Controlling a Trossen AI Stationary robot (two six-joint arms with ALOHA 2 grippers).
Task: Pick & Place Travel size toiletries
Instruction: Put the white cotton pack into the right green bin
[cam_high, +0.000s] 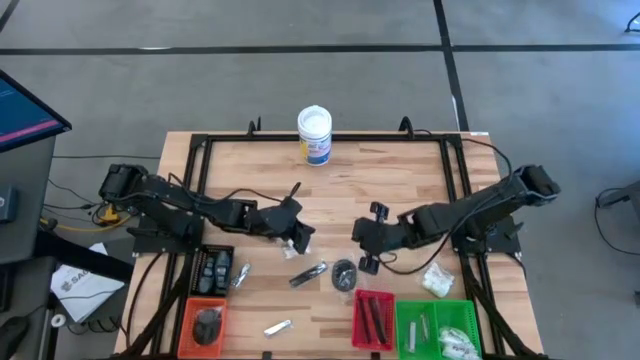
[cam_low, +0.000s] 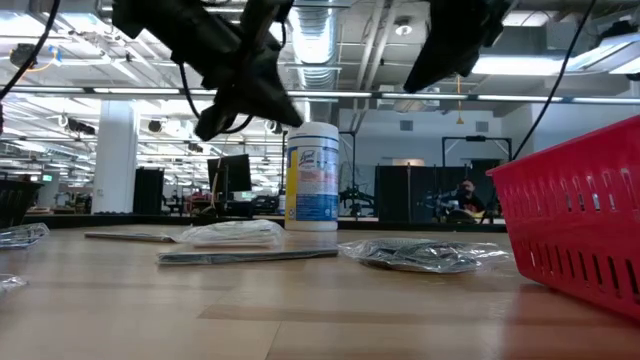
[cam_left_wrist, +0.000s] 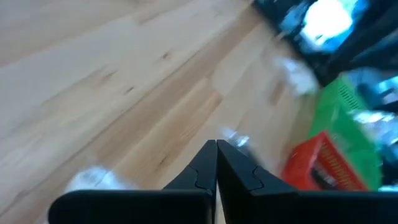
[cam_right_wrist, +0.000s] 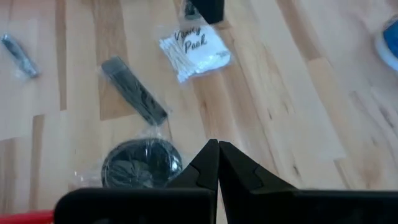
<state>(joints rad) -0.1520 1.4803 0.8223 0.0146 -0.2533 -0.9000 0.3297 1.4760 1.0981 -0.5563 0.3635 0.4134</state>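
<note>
A slim black stick (cam_right_wrist: 134, 91) is laid flat on the bench (cam_high: 400, 180), slanted. Both the left claw (cam_high: 297, 232) and right claw (cam_high: 366, 262) are clenched, empty.

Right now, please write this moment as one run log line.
left gripper: shut, empty, above packet | right gripper: shut, empty, beside dark disc | red tray: black sticks inside

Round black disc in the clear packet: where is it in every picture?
High view: disc low middle, just left of red tray.
Low view: right of middle, beside the tray.
Left wrist view: cannot tell; tray shows.
Right wrist view: lower left.
Landmark: red tray.
</note>
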